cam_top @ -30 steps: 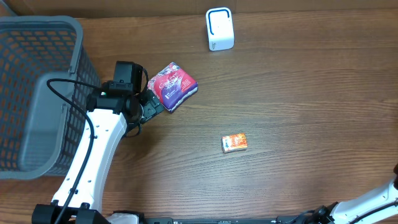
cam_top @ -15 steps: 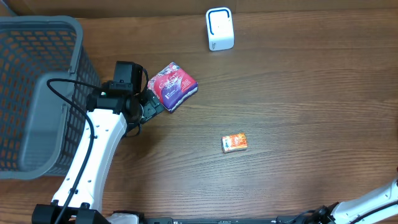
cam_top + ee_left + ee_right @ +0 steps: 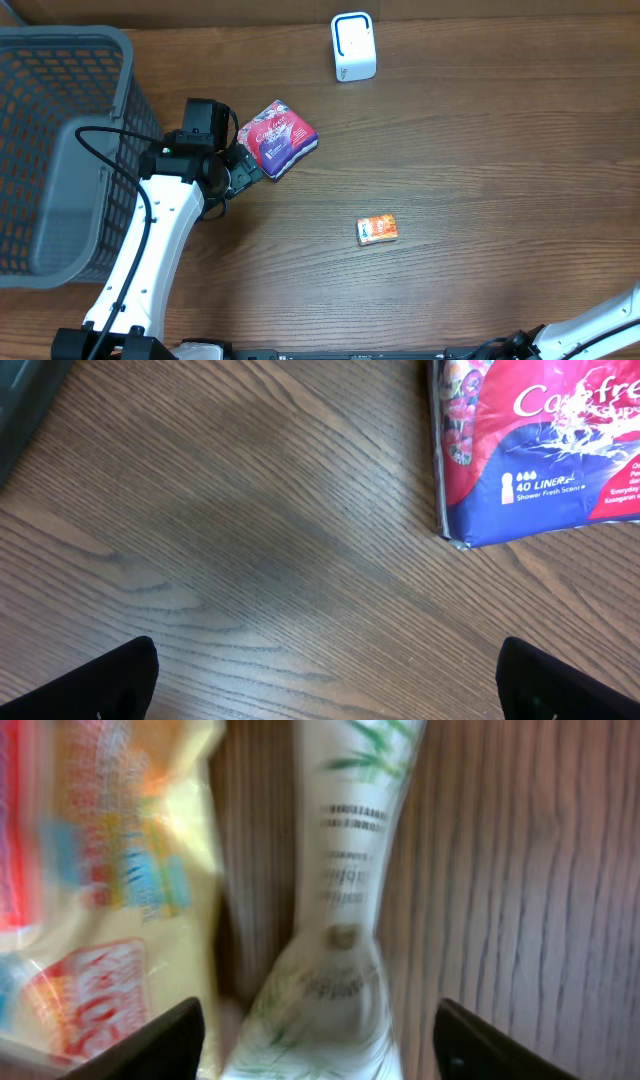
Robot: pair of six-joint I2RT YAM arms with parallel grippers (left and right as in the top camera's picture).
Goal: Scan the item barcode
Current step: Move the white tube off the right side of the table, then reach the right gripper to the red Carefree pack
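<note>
Overhead, nothing has stirred this past second: the Carefree pack (image 3: 279, 138), marked "40 liners, Shower Fresh Scent", lies just ahead of the left gripper (image 3: 325, 675), which is spread and empty. The right gripper (image 3: 315, 1040) stands released around a blurred white tube (image 3: 345, 870) beside a yellow packet (image 3: 100, 890), their print unreadable. With the scanner (image 3: 353, 47) well apart, I'd say no scan has begun

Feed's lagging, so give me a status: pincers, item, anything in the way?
Left pincer open, empty, just short of the red pack. Right pincer open over a white tube, view blurred. Nothing between pack and scanner.
</note>
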